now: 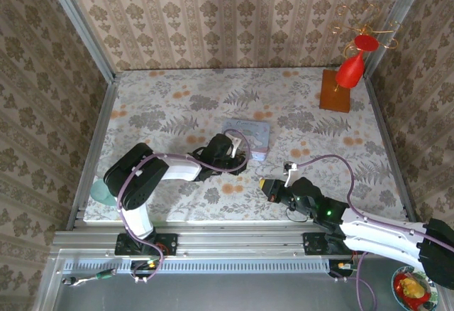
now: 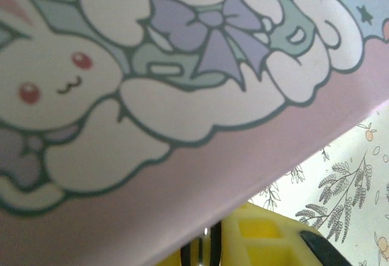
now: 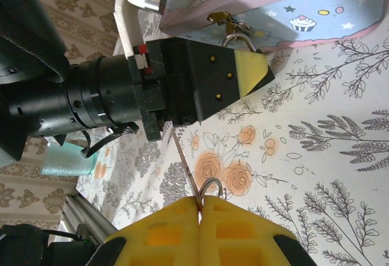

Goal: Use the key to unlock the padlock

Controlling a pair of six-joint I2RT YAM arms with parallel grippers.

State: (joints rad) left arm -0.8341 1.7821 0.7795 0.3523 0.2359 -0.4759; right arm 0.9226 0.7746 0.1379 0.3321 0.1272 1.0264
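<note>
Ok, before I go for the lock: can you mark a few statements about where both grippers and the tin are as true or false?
1. The right gripper is shut, pinching a thin silvery metal loop. True.
2. The pastel cartoon-printed rectangular tin stands in the far right corner. False: it lies mid-table, at the left gripper.
3. The left gripper's tip is at the tin's clasp, beside a small silvery shackle. True.
4. The right gripper touches the tin. False: bare floral tablecloth lies between them.

No legible text, numbers or brand marks. Tin decorated with cartoon rabbit, bow, cupcake; wordless.
</note>
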